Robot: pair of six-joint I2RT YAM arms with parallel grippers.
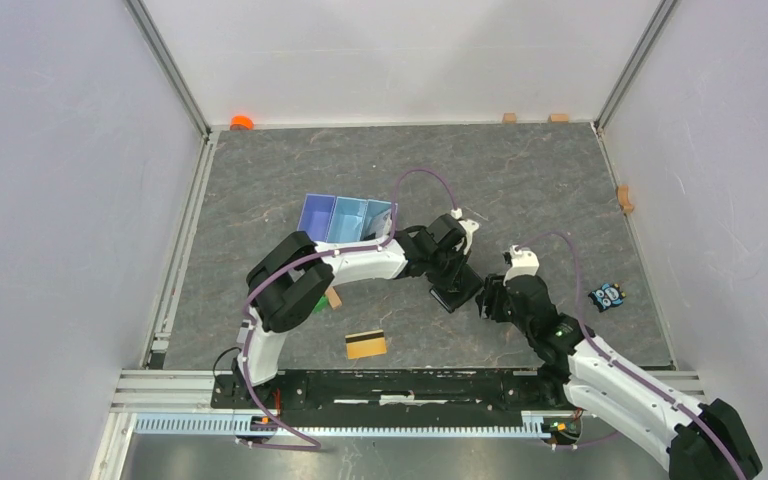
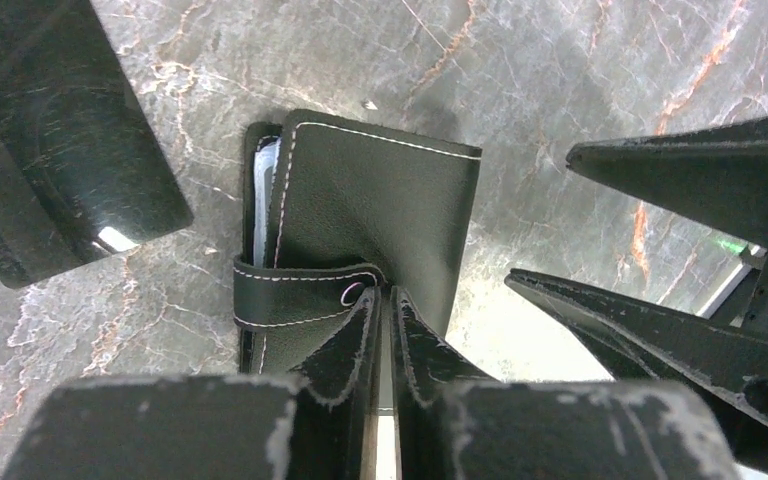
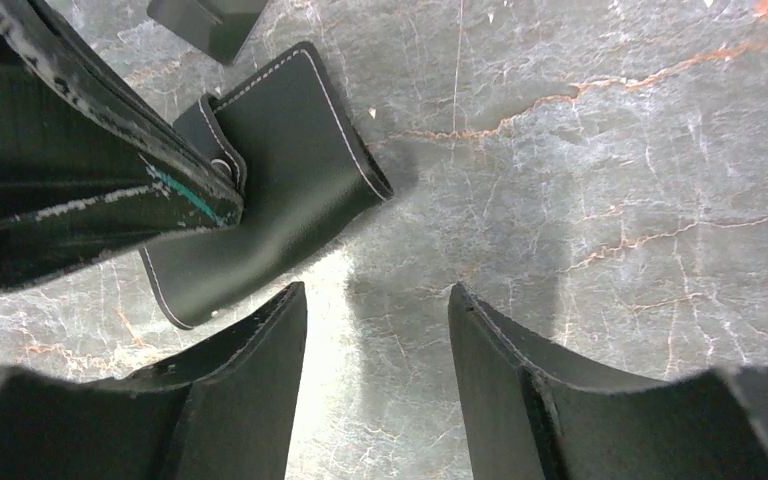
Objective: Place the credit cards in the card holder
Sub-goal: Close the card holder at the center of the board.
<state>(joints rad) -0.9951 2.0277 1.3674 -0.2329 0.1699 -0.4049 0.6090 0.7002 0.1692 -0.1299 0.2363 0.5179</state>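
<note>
Black holder: my left gripper has its jaws pressed together at the tab. My right gripper has its jaws spread. Only the top view shows the gold card.

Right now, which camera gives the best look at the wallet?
Left wrist: the wallet fills mid-frame, with stitching, snap tab and a light edge inside all sharp. Right wrist shows it upper left, partly hidden by the left gripper's fingers. Top view shows only a small dark shape.
</note>
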